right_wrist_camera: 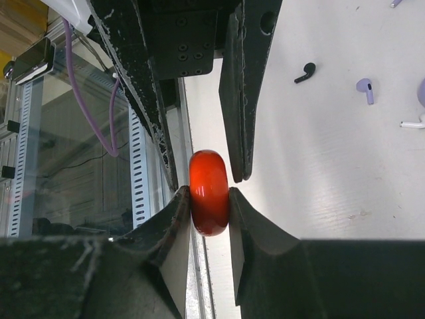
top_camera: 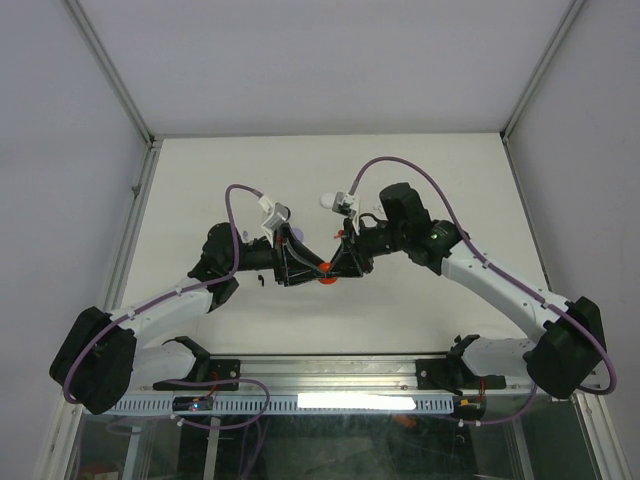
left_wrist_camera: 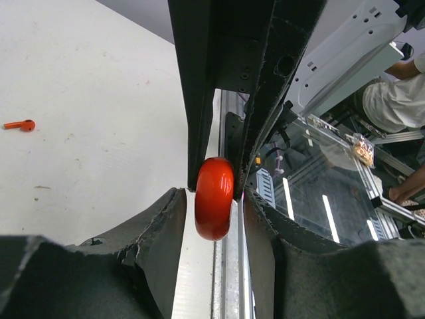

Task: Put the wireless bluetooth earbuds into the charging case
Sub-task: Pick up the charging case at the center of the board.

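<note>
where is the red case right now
Centre of the top view: red case clamped in the right pincer, with the left pincer open around it.

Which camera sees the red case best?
The right wrist view: the red case sits big, edge-on, squeezed in the right pincer. The left wrist view shows it nearly as close. The top view, just a tiny dot.

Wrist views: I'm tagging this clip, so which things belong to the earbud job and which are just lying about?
Job: red charging case, red earbud, black earbud, purple earbud, white earbud.
Lying about: purple cable, person in the background.
</note>
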{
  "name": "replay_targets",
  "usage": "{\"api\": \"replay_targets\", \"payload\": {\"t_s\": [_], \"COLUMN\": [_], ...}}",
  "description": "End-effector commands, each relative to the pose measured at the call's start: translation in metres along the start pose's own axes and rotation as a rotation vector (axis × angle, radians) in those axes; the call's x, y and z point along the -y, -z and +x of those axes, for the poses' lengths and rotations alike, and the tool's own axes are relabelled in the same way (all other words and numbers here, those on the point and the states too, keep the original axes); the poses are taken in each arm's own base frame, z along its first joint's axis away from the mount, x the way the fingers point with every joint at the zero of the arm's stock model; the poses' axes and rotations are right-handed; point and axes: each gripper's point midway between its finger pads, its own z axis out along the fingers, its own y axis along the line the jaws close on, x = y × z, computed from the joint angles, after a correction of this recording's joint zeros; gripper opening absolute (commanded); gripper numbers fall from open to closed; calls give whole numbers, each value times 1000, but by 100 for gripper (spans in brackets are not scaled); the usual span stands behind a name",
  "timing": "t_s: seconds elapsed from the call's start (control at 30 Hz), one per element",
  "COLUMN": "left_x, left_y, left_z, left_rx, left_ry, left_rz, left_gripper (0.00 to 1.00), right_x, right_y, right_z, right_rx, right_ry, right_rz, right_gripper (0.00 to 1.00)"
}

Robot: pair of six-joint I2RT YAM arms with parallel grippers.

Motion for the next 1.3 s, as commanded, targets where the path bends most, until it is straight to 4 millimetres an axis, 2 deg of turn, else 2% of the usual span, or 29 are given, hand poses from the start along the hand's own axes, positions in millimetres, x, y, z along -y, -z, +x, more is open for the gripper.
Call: {"api": "replay_targets", "payload": {"t_s": [0.0,0.2,0.33,0.7,0.83,0.93,1.03,1.13,1.27], "left_x": [10,6,4,1,1,2,2,1,6], "left_y": [-4,-2,-2,-4,-7,-7,-6,-4,-4], "left_z": [-11,-5,-3,0,2,2,3,2,4], "left_rx": [1,-2,-6,-24,-32,-34,-33,-29,-32], "left_ry": [-87,-74,-66,-51,-51,-58,-72,-92,-134], "left_rz": [55,28,23,18,23,27,23,4,20], "left_gripper": [41,48,48,41,32,15,2,0,0], "right_x": [-10,-11,-13,-12,-14,-14,-13,-11,-10], "right_y": [4,9,10,8,8,8,10,14,17], "right_z": [-23,-26,-27,-27,-27,-26,-25,-25,-27], "right_rx": [34,47,53,65,67,70,73,75,84], "right_ry": [76,93,98,96,97,98,105,113,124], "right_rz": [-24,2,2,1,-12,-11,1,31,62], "right_gripper": [11,11,11,11,12,14,23,31,33]}}
